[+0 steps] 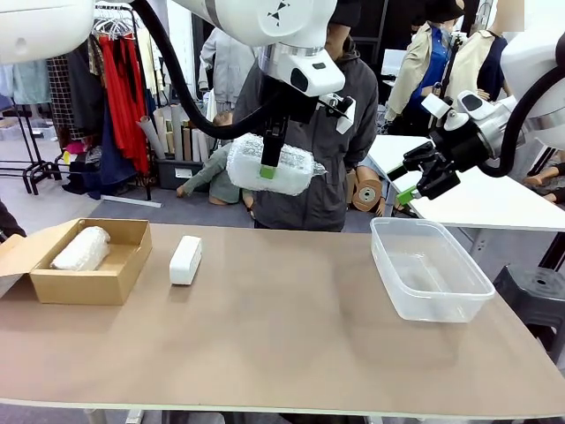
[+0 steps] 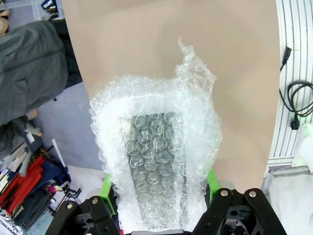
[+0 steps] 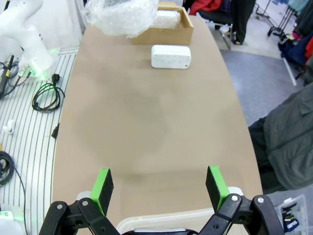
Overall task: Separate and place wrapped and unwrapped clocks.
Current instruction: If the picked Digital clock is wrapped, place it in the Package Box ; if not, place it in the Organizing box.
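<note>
Three clocks show in the front view. At the far left, the first wrapped clock [image 1: 81, 248] lies inside the open cardboard box [image 1: 115, 284] on the table [image 1: 282, 353]. Just right of the box and apart from it, the bare clock [image 1: 185, 260] lies on the tabletop. At upper centre, the left gripper [image 1: 267, 170] hangs above the table. Its green pads are clamped on the second wrapped clock [image 1: 296, 168], which lies crosswise between the fingers and sticks out on both sides. At the right, the clear tub [image 1: 430, 300] sits on the table. Higher in the frame, the right gripper [image 1: 411, 185] hovers with its jaws apart, holding nothing.
</note>
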### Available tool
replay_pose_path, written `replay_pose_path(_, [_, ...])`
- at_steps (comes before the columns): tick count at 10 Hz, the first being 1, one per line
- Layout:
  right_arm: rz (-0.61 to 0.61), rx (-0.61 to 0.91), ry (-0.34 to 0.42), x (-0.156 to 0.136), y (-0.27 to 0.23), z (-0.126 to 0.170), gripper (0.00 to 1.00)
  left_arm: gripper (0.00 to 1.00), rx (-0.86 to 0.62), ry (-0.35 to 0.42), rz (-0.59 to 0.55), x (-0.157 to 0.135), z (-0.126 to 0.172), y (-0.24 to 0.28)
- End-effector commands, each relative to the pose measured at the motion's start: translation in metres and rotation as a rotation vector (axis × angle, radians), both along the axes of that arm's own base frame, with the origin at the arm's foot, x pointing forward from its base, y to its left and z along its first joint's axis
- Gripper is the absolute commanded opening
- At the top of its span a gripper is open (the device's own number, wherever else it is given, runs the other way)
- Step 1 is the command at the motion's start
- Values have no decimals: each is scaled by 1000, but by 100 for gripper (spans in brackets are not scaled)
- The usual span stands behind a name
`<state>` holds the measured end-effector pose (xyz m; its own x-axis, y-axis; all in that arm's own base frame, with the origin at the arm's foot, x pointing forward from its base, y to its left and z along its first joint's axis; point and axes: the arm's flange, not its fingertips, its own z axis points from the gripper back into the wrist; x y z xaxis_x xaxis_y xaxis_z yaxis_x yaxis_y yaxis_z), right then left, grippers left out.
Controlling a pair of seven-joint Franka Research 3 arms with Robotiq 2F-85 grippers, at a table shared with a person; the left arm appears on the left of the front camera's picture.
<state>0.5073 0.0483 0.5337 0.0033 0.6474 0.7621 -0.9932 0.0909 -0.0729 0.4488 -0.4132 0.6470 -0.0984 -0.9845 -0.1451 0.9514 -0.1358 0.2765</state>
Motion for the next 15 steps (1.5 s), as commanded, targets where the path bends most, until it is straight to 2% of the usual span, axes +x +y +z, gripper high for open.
replay_pose_path(1, [3,-1,-5,-1,1,1,100,0,-5,-3,1,-1,4,1])
replay_pose_path(15, [3,-1,-5,-1,1,1,100,0,-5,-3,1,-1,4,1])
